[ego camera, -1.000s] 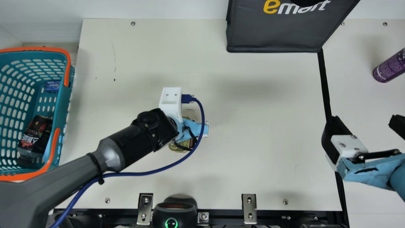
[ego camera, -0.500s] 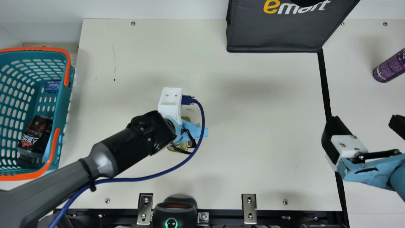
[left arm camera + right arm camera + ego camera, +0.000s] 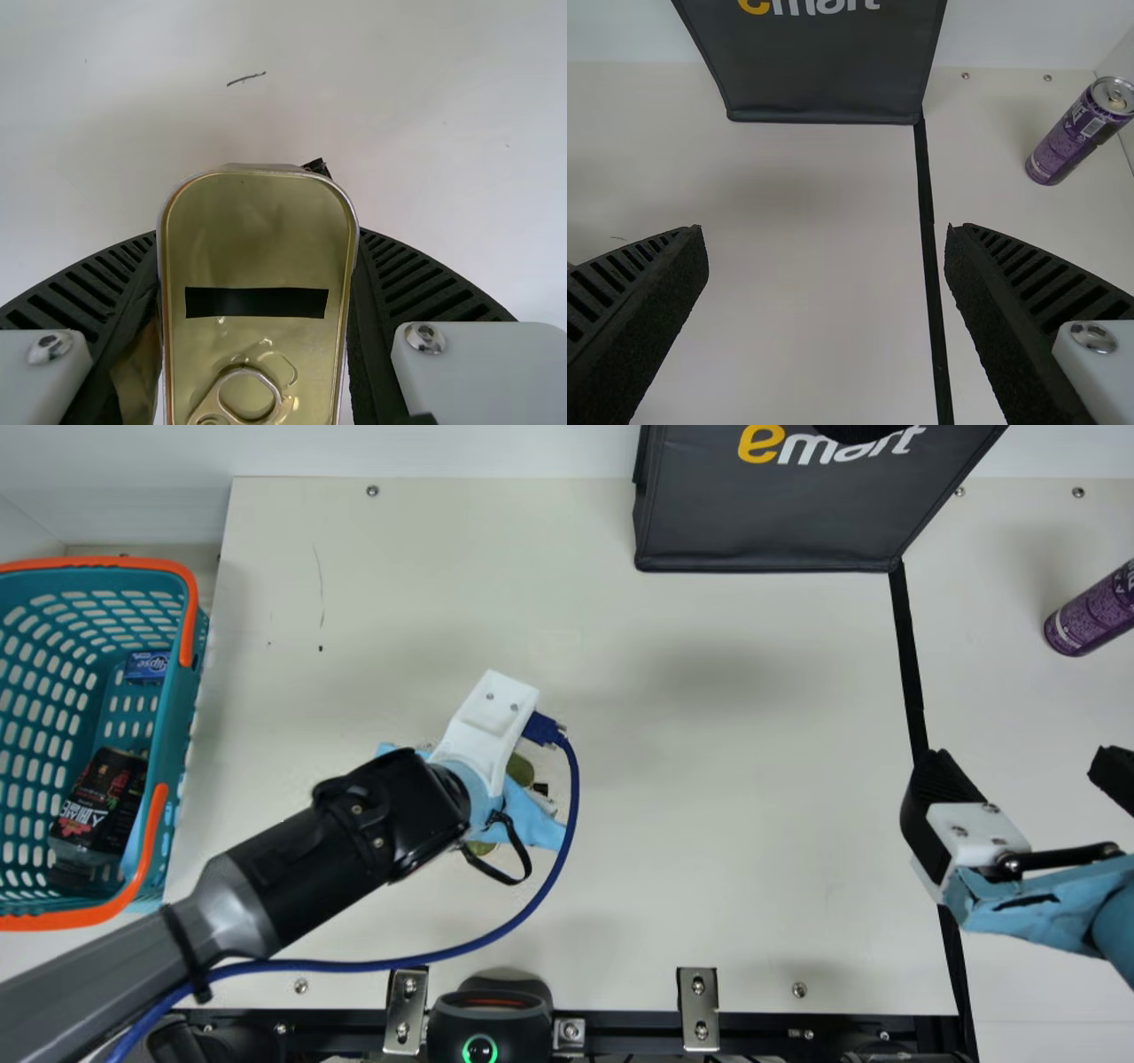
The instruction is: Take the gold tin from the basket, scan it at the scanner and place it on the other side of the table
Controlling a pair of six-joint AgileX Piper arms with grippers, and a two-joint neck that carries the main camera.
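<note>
Left gripper (image 3: 485, 802) at a new angle, gold tin (image 3: 257, 239) in its grip

The cream bench (image 3: 753, 779) is lying flat, with a black strip (image 3: 908, 655) running across it towards the right. A dark bag (image 3: 780, 522) is standing at the far side, and a purple can (image 3: 1094, 611) is standing beyond the strip. A teal basket (image 3: 168, 735) is sitting at the left (its orange handles are resting folded down).
</note>
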